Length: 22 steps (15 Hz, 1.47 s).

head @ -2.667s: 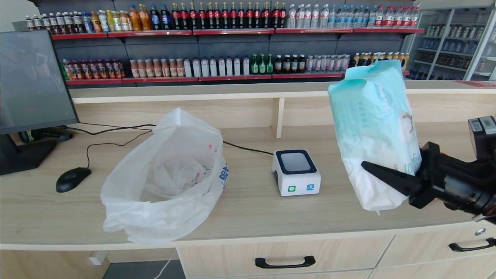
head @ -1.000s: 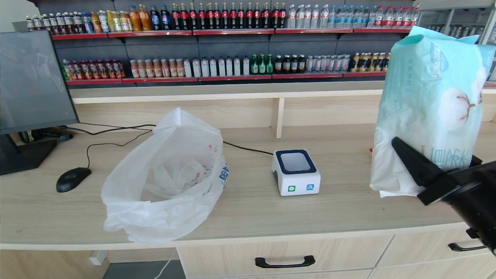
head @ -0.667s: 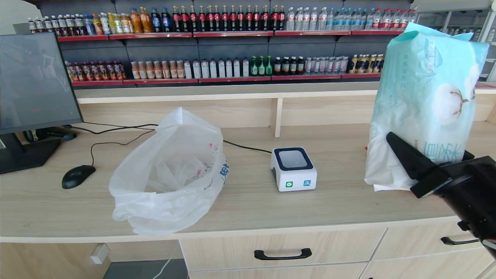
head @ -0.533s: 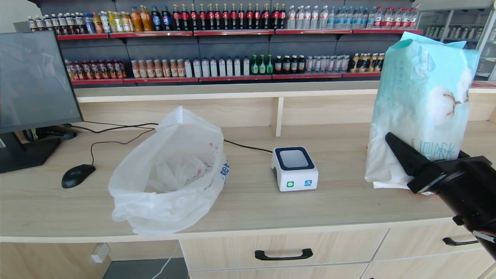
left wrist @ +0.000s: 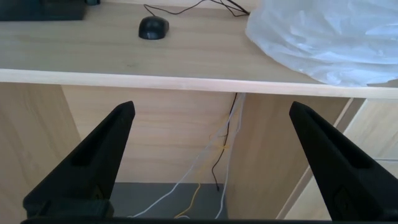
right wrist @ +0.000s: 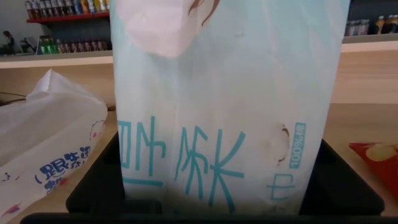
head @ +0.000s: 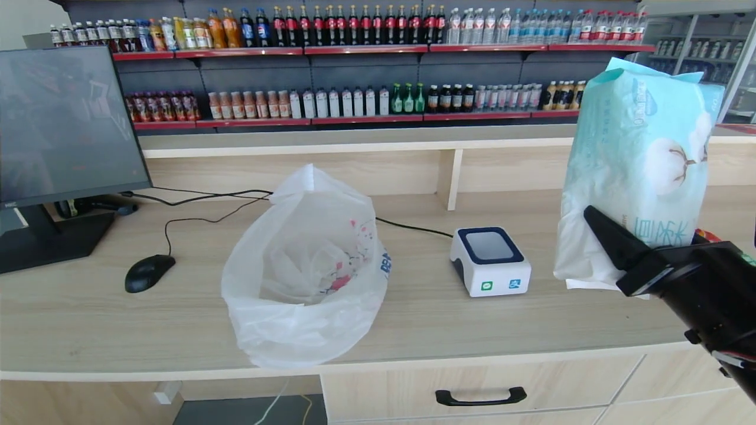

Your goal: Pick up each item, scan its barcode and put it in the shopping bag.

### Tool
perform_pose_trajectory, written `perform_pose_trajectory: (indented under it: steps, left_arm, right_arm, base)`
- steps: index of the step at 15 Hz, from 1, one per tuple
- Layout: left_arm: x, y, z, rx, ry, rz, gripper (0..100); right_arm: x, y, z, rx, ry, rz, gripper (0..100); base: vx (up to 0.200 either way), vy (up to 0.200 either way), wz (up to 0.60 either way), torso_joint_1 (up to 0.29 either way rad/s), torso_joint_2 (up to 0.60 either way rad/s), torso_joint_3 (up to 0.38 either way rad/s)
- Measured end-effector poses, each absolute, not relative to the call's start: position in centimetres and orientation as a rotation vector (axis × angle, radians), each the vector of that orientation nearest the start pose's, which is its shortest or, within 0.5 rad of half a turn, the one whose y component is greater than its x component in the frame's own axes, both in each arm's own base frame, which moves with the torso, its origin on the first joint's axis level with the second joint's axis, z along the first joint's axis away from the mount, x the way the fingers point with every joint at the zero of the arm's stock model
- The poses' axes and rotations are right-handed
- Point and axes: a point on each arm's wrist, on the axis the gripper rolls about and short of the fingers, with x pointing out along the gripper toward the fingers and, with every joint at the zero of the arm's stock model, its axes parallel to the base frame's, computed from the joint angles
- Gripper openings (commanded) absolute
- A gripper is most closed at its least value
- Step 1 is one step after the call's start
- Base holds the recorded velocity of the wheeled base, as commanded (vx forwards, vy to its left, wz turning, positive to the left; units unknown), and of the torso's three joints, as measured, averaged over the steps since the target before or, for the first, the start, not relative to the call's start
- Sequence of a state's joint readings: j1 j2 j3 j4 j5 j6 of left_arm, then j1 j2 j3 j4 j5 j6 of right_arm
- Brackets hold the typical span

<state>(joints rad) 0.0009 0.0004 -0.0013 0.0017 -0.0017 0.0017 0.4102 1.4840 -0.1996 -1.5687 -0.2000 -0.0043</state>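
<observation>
the right gripper [head: 642,233] is gripping the pack of tissues [head: 638,147] near its lower end, its jaws spread only as far as the pack's thickness and pressing in on both broad faces. the pack is standing upright in the air above the counter [head: 147,330], its long axis running roughly vertical with a slight lean, well clear of the wood. what the coming move is turning on, as i am judging it, is that the scanner [head: 490,261] is sitting lower than the pack and off to the robot's left of it, window facing up, so the pack is needing to travel left and down with its coded face turned toward the glass; i cannot tell which face is carrying the barcode. the shopping bag [head: 307,265] is lying farther left again, beyond the scanner, mouth gaping upward. the right arm is by far the nearer one; the left gripper [left wrist: 211,109] is hanging wide open and holding nothing, out past the counter's front edge. the pack is a soft, crinkly film pillow, pale teal and white, puffy and sealed flat at the top, likely yielding under the squeeze. the scanner is a small hard white box with rounded corners and a dark-rimmed window. the bag is thin, translucent, wrinkled plastic, slumping loosely.
</observation>
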Motion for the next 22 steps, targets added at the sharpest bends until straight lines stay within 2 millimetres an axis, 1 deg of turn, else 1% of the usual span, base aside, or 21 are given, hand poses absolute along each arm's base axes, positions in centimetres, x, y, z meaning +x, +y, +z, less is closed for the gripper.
perform_pose_trajectory:
  steps: [2, 6, 9, 12, 17, 19, 22]
  left_arm:
    - [-2.3, 0.0, 7.6, 0.0, 0.001, -0.001, 100]
    - [-2.3, 0.0, 7.6, 0.004, -0.001, -0.002, 100]
    - [-2.3, 0.0, 7.6, 0.004, 0.0, -0.002, 100]
    - [-2.3, 0.0, 7.6, 0.001, 0.0, -0.002, 100]
    - [-2.3, 0.0, 7.5, 0.006, 0.0, -0.002, 100]
    - [-2.3, 0.0, 7.5, 0.006, 0.0, -0.001, 100]
    - [-2.3, 0.0, 7.5, 0.006, 0.001, -0.002, 100]
  right_arm:
    - [17.8, 7.3, 18.0, 0.08, -0.267, 0.209, 0]
    - [17.4, 6.9, 17.4, 0.069, -0.241, 0.203, 0]
    - [18.0, 7.0, 17.0, 0.064, -0.224, 0.192, 0]
    - [19.2, 7.3, 16.8, 0.059, -0.211, 0.186, 0]
    - [22.2, 8.5, 16.4, 0.062, -0.197, 0.187, 0]
    - [23.4, 9.1, 15.8, 0.05, -0.181, 0.227, 0]
    - [25.1, 8.8, 15.1, 0.04, -0.161, 0.21, 0]
  base:
    - [0.0, 0.2, 0.0, 0.002, 0.0, 0.005]
    - [0.0, 0.0, 0.0, 0.0, 0.0, 0.0]
    - [0.0, 0.0, 0.0, 0.0, 0.0, 0.0]
    - [0.0, 0.0, 0.0, 0.0, 0.0, 0.0]
    - [0.0, 0.0, 0.0, 0.0, 0.0, 0.0]
    - [0.0, 0.0, 0.0, 0.0, 0.0, 0.0]
    - [0.0, 0.0, 0.0, 0.0, 0.0, 0.0]
